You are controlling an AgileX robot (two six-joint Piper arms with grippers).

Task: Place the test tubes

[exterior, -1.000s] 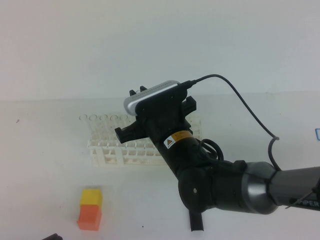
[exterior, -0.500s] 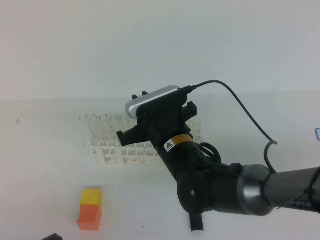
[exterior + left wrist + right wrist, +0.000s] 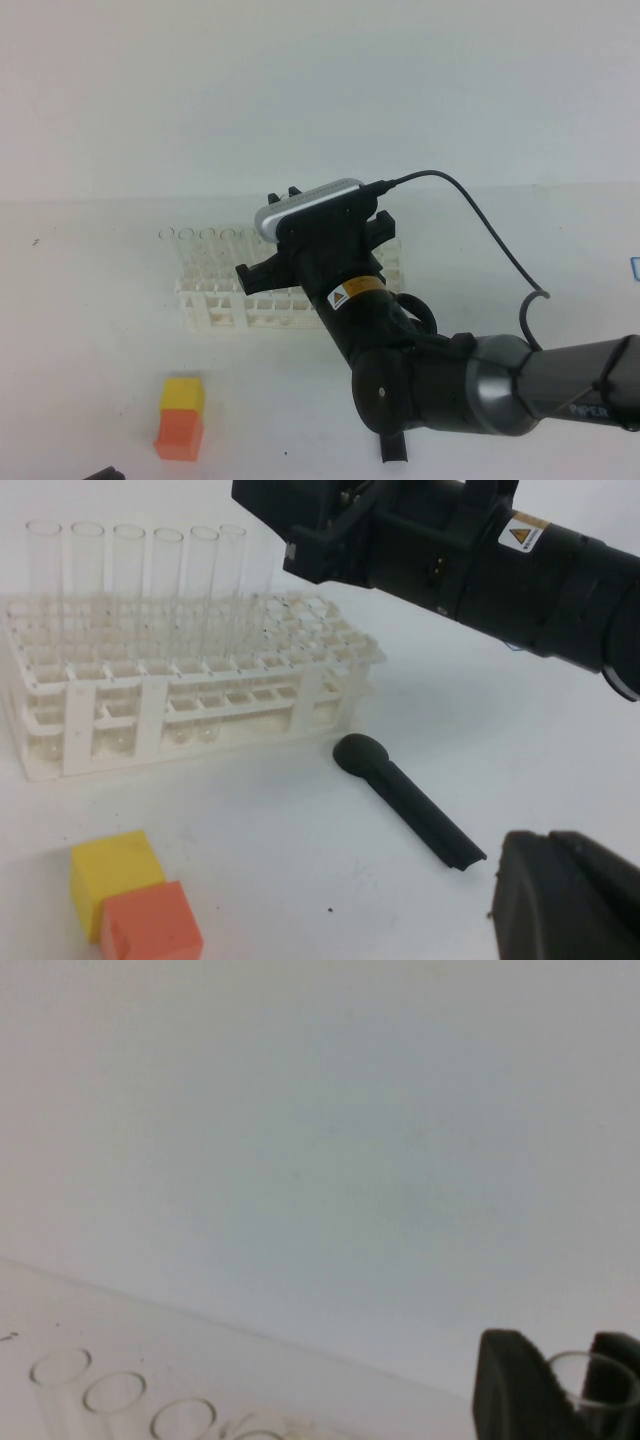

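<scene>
- One white rack (image 3: 80, 720) with a grid of square slots sits on the worktop (image 3: 520, 720).
- Six test tubes (image 3: 128, 580) stand upright, side by side, in the rack's front row, starting at its left end.
- The seventh tube (image 3: 592, 1385) is clenched in the right gripper (image 3: 572, 1392), with a finger on each side of its rim. It is upright and just beside the sixth in that row. I can't tell whether its lower end is inside a slot.
- That makes seven tubes in total.
- The right gripper hangs over the middle of the rack's front row, and its arm reaches in from the right.
- Only a dark edge of the left gripper (image 3: 570, 900) shows in its own wrist view. It is low at the front left of the worktop, well apart from the rack. I can't tell whether it is clenched or released.
- One black rod (image 3: 405, 800) lies flat on the worktop in front of the rack's right end, near it but not touching.
- There are two blocks, one yellow block (image 3: 110, 865) and one orange block (image 3: 150, 930). They touch each other in front of the rack's left end, apart from it.
</scene>
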